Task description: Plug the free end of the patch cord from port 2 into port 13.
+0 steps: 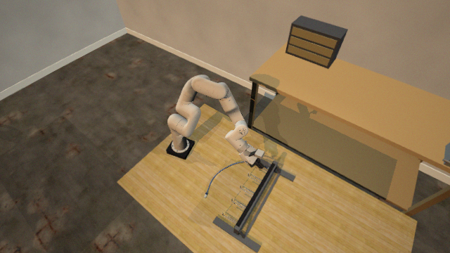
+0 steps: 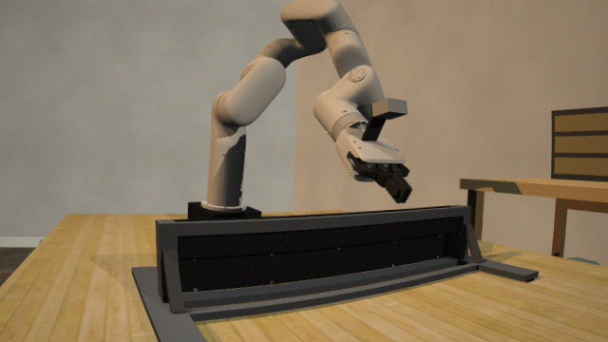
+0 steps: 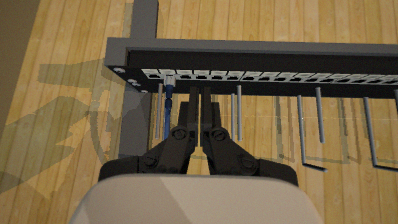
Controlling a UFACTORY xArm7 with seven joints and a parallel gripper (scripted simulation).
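Note:
The rack (image 1: pixel 256 197) (image 2: pixel 309 221) (image 3: pixel 260 47) stands on the table, its port row facing the arm's side. A blue patch cord (image 1: pixel 219 172) (image 3: pixel 168 111) has one plug (image 3: pixel 169 81) in the second port from the left. The cord curves away to its free end (image 1: pixel 206 195), which lies on the table in the top view and is out of the wrist view. My gripper (image 1: pixel 261 165) (image 2: pixel 403 196) (image 3: pixel 199 99) is shut with nothing between the fingers. It hangs above and in front of the rack's left part, just right of the plugged end. The port numbers are too small to read.
Thin metal cable hooks (image 3: pixel 302 131) (image 3: pixel 370 132) stick out below the ports, towards the arm. The rack's feet (image 1: pixel 237 234) (image 2: pixel 508 271) spread over the wooden table (image 1: pixel 316 218). A second table (image 1: pixel 351 91) with a drawer box (image 1: pixel 314 40) stands behind.

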